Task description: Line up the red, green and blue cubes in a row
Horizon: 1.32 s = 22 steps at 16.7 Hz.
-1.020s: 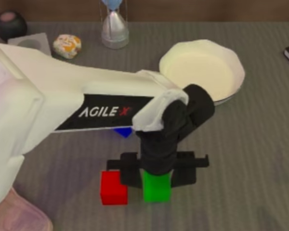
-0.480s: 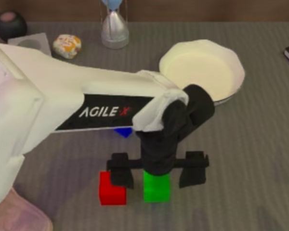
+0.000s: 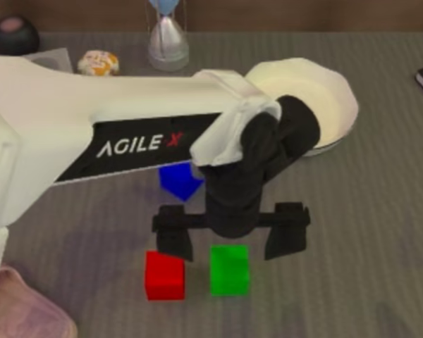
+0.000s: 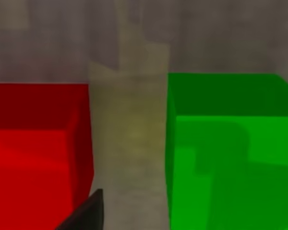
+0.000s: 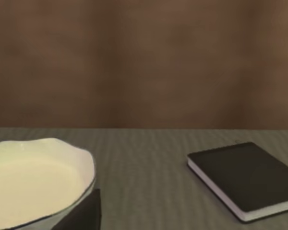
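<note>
Top view: the left gripper [image 3: 231, 239] hangs with its fingers spread wide and nothing held. Under its left finger [image 3: 175, 239] sits the red cube [image 3: 164, 275]; the green cube [image 3: 230, 269] is just below the gap between the fingers. The blue cube [image 3: 179, 179] lies behind the gripper, by the arm. The two front cubes sit side by side, not touching.

The small red cube [image 3: 165, 275] sits just left of the small green cube [image 3: 230, 269], apart. The small blue cube [image 3: 179, 179] lies behind them, under the left arm.
</note>
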Available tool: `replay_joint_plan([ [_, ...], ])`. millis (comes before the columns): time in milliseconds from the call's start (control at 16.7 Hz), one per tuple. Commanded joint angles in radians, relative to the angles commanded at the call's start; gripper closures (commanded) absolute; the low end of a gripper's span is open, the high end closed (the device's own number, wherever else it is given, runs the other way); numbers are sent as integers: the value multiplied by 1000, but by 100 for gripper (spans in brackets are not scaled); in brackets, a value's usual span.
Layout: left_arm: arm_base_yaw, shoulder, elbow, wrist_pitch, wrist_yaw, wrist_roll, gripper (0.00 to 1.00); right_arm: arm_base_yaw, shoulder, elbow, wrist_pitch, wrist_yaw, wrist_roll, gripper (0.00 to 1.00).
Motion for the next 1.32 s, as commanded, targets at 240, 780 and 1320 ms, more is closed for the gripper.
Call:
replay_joint_plan([
  [240,10,-40,61,-94,-1,0,0,0,0,0,0,0,0,0],
  [780,55,35,160,-125,-1,162,0,0,0,0,0,0,0,0],
  [1320,267,257,469,-238,5,810,0,0,0,0,0,0,0,0],
])
